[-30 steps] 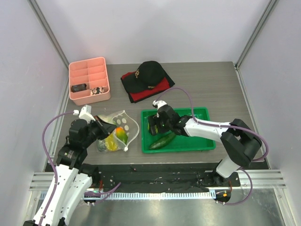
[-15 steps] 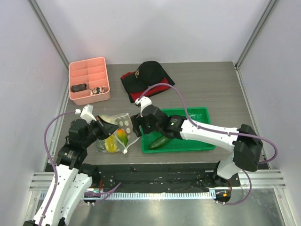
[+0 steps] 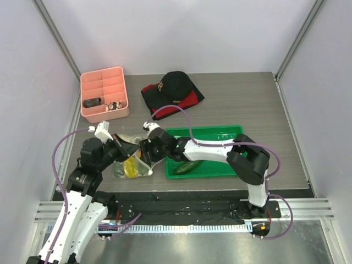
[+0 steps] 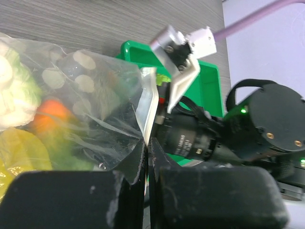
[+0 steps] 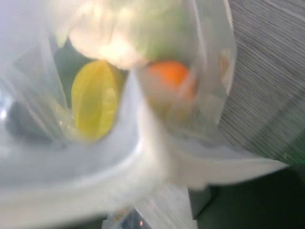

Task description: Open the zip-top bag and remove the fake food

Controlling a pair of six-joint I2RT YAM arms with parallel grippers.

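The clear zip-top bag (image 3: 133, 165) lies left of the green tray, with yellow (image 5: 95, 98), orange (image 5: 169, 74) and whitish-green (image 5: 121, 28) fake food inside. My left gripper (image 3: 124, 149) is shut on the bag's rim strip; in the left wrist view the jaws (image 4: 147, 149) pinch the plastic (image 4: 71, 100). My right gripper (image 3: 145, 154) is at the bag's mouth, pressed against the plastic. The right wrist view is filled by the blurred bag (image 5: 157, 157), so its fingers are hidden. A dark green cucumber (image 3: 187, 166) lies in the tray.
The green tray (image 3: 234, 131) sits right of the bag. A pink compartment box (image 3: 103, 93) stands at the back left. A black cap on red-and-black cloth (image 3: 173, 91) lies at the back centre. The table's near edge is just below the bag.
My right arm has swung left from over the green tray to the bag's mouth. My left gripper has kept its hold on the bag, which now looks more bunched.
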